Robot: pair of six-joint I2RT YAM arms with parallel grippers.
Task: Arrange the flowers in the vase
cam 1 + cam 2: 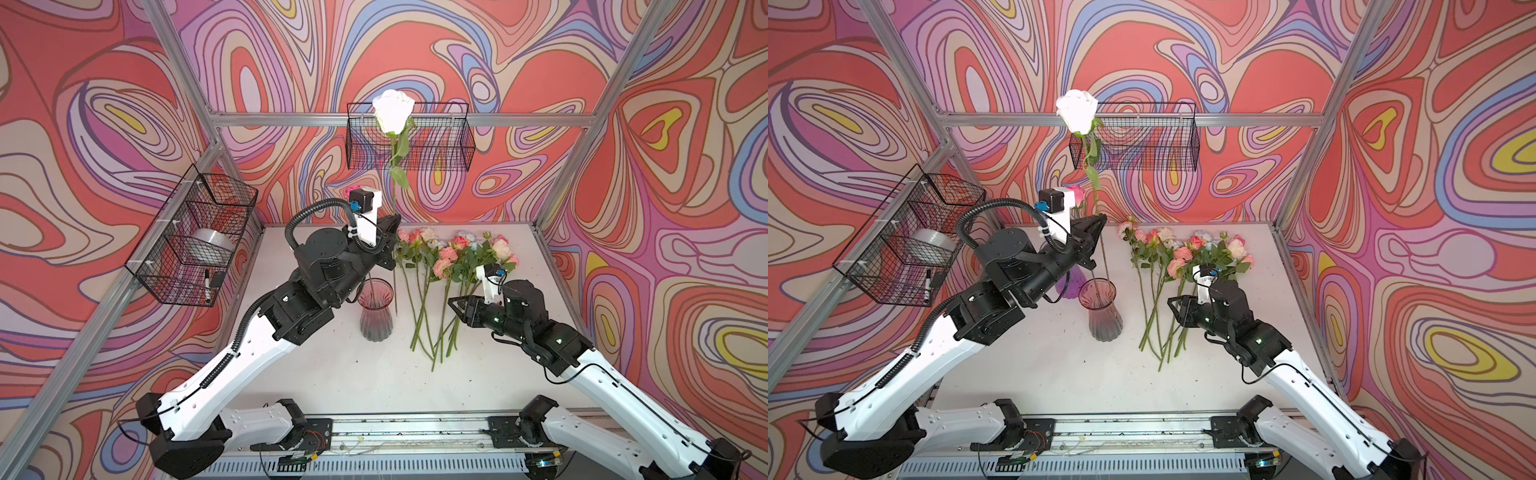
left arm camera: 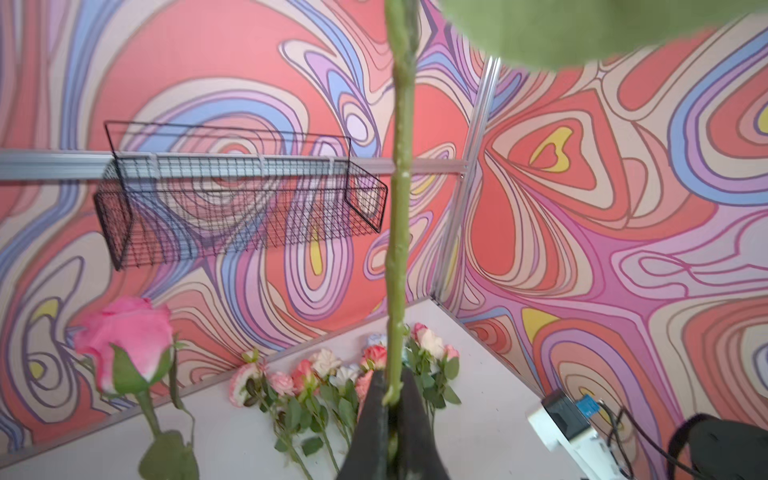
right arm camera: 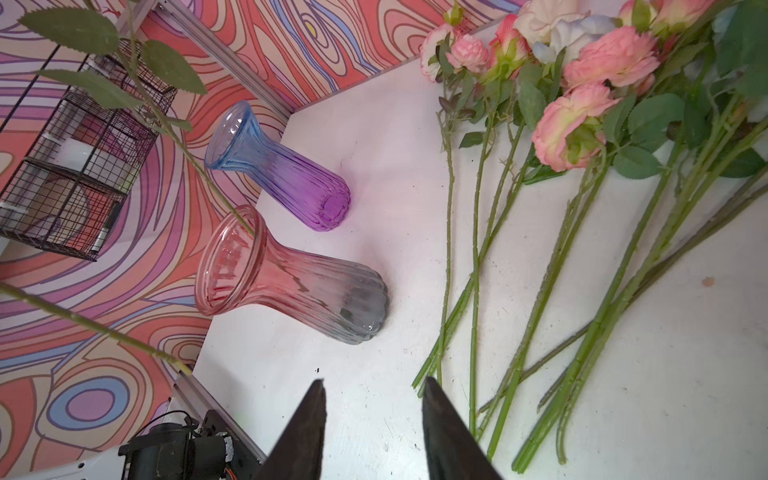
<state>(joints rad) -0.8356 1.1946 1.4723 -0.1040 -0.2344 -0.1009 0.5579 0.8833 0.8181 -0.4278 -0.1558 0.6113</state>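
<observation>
white rose pinched upright in the left gripper, right gripper spread beside the stems

okay, left gripper (image 1: pixel 394 221) is pressed tight on the white rose (image 1: pixel 392 109), pinching its stem about halfway down. the left wrist view shows both fingers (image 2: pixel 370 419) flat against the green stem. the rose stands upright, its head high toward 12 o'clock, in front of the wire basket (image 1: pixel 440 141) on the back wall.

below the grip the stem hangs down by the pink vase (image 1: pixel 376 316), which stands upright just 10 o'clock of the table's (image 1: pixel 332 374) middle. in the right wrist view i see a bare stem end hanging clear of that vase's rim, outside the mouth. i also see a leafy stem slanting into the mouth itself.

a pink rose (image 1: pixel 1077 192) shows at 11 o'clock of the pink vase, its head half hidden behind the left wrist camera (image 1: pixel 1054 199). a purple vase (image 1: pixel 1068 284) stands just behind the pink one, also at 11 o'clock, partly covered by the left arm.

the loose flowers (image 1: pixel 446 253) lie flat on the table at 2 o'clock of the pink vase. their heads point toward 12, and their stems fan and cross toward 6.

right gripper (image 1: pixel 452 308) hovers at 3 o'clock of the pink vase and points toward 9. its jaws are spread with nothing between them, just beside the lower stems.
</observation>
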